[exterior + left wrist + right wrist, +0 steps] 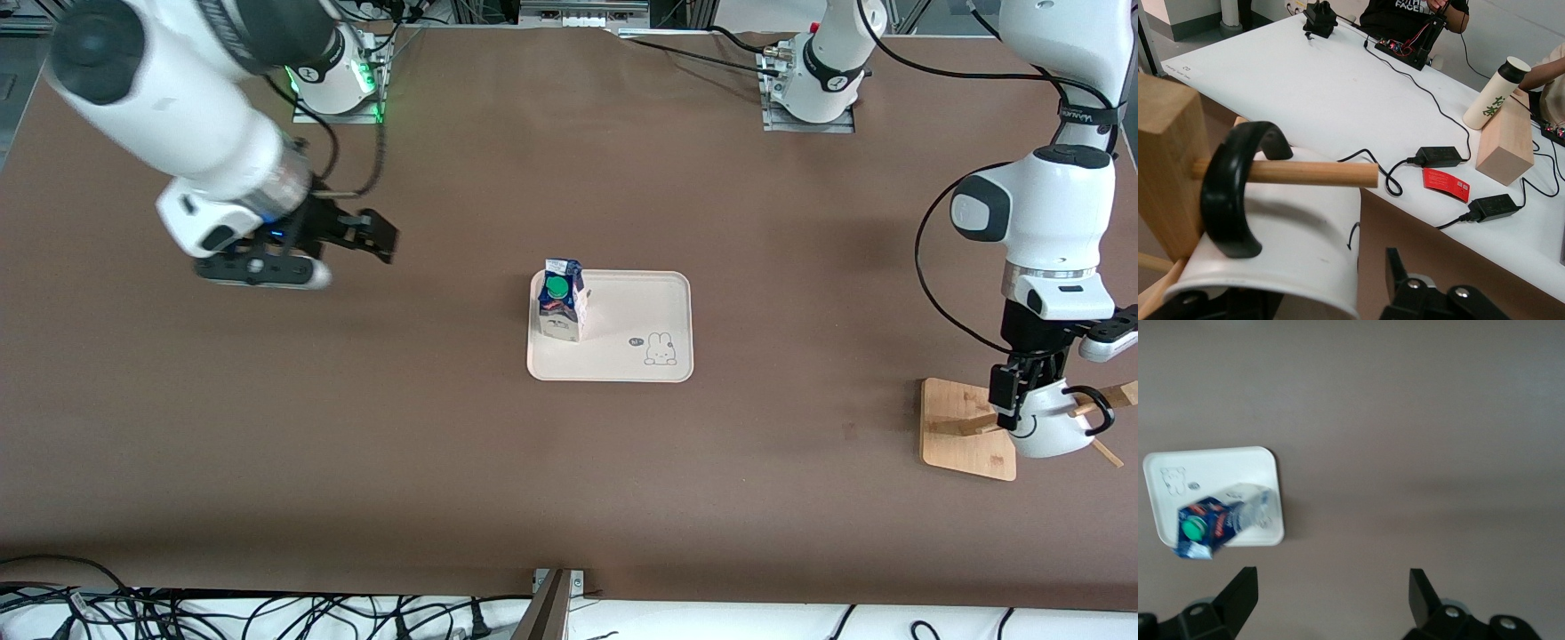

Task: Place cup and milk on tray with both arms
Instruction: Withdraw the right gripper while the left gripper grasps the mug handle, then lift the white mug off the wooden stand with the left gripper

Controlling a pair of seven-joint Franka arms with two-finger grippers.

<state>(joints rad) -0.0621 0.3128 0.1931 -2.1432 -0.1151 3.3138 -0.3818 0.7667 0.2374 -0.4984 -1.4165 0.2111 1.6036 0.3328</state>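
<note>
A: Start at the upper left of the front view. What is there?

B: The right gripper (342, 244) hangs over bare brown table (356, 427), its black jaws spread wide and holding nothing. The right wrist view shows both fingers (1238, 593) well apart.

A: And the middle?

B: The tray (640, 307), a cream flat rounded rectangle with a raised rim and a small outlined rabbit drawn on it, lies at the centre. The milk (562, 300), a small gable-top carton with a dark blue top and round green cap, stands upright on the tray, at its end toward the right arm.

A: Lower right?

B: The left gripper (1036, 391) is down at the cup (1053, 422), a smooth white mug lying tilted on a wooden rack (965, 427) with a flat bamboo base. In the left wrist view a round wooden peg (1311, 173) passes through the cup's black loop handle (1231, 200). One finger sits against the cup's wall; I cannot tell whether the jaws grip it.
</note>
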